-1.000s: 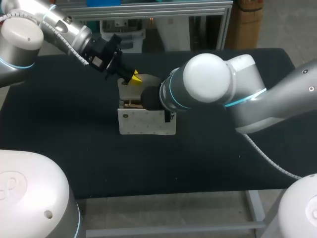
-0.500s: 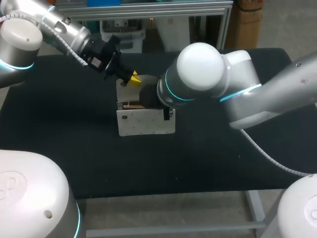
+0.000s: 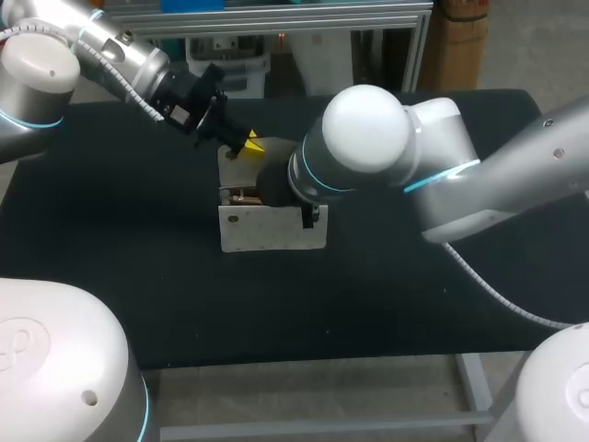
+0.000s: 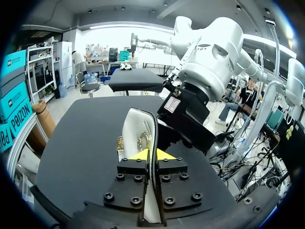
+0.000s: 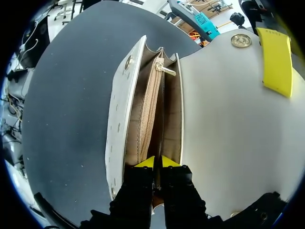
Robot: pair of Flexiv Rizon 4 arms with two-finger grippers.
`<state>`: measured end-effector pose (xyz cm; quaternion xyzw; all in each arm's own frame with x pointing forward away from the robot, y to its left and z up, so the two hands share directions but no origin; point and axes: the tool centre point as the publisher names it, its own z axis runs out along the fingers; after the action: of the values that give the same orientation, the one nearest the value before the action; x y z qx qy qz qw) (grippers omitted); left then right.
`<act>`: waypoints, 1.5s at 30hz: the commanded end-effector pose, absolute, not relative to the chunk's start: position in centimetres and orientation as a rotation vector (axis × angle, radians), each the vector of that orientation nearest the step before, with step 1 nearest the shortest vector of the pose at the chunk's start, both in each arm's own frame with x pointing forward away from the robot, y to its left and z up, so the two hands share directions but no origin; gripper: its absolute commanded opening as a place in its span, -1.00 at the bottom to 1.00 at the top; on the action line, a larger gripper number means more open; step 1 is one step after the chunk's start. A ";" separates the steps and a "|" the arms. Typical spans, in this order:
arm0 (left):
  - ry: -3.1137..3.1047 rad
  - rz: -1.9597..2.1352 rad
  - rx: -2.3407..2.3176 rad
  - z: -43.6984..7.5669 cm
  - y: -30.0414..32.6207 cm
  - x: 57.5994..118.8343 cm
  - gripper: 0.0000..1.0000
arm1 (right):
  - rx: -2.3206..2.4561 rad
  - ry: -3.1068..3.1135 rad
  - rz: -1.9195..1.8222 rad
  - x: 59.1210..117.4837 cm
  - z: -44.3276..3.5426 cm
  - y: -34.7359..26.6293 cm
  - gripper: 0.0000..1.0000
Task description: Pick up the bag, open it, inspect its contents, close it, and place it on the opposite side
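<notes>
I am looking down on a black table (image 3: 110, 276) in the head view, with the white bag (image 3: 271, 230) standing close to its centre. Its flap (image 3: 276, 147) is lifted back toward twelve o'clock, and the left gripper (image 3: 250, 144) is pinching that flap at about eleven o'clock from the bag. The right arm (image 3: 368, 147) is coming in from three o'clock and bending over the bag's mouth, hiding its own working end. I am reading this as the inspection step: the bag is open, while closing it and setting it on the opposite side are not yet done.

In the left wrist view I am seeing my yellow tips drawn tight together with the thin edge of the flap nipped between them. The rest of the bag is rising straight ahead at twelve o'clock from the fingers, and the right arm's wrist is crowding in at about two o'clock.

In the right wrist view the right gripper (image 5: 155, 162) is sitting nearly closed, and the near end of the zipped inner pocket (image 5: 151, 109) is running in between its tips, so I judge it to be gripping that. The open mouth is stretching ahead at twelve o'clock, and the flap is spreading out at two o'clock.
</notes>
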<state>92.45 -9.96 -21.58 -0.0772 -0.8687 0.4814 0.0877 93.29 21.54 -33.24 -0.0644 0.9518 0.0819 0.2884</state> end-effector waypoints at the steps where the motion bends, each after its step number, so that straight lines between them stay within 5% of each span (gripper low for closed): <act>1: -2.585 1.440 -0.230 -21.7 -10.2 92.3 -1.00 | -0.183 2.569 0.207 93.5 -34.1 21.9 -0.72; 7: -2.587 1.444 -0.227 -21.7 -10.1 92.2 -1.00 | -0.174 2.611 0.197 93.7 -34.7 21.9 -0.15; 21: -2.588 1.449 -0.232 -21.6 -10.0 92.1 -1.00 | -0.172 2.657 0.193 93.8 -35.5 21.9 0.09; 23: -2.588 1.448 -0.233 -21.6 -10.0 92.1 -1.00 | -0.171 2.658 0.195 93.8 -35.6 21.9 0.25; 26: -2.589 1.446 -0.233 -21.6 -9.9 92.1 -1.00 | -0.171 2.660 0.199 93.7 -35.6 21.9 0.74; 45: -2.589 1.441 -0.239 -21.7 -10.0 92.2 -1.00 | -0.166 2.663 0.198 93.8 -35.5 21.7 1.00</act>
<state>92.51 -9.82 -21.73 -0.0794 -0.8686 0.4819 0.0836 93.35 21.56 -34.21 -0.0602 0.9681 0.0750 0.2312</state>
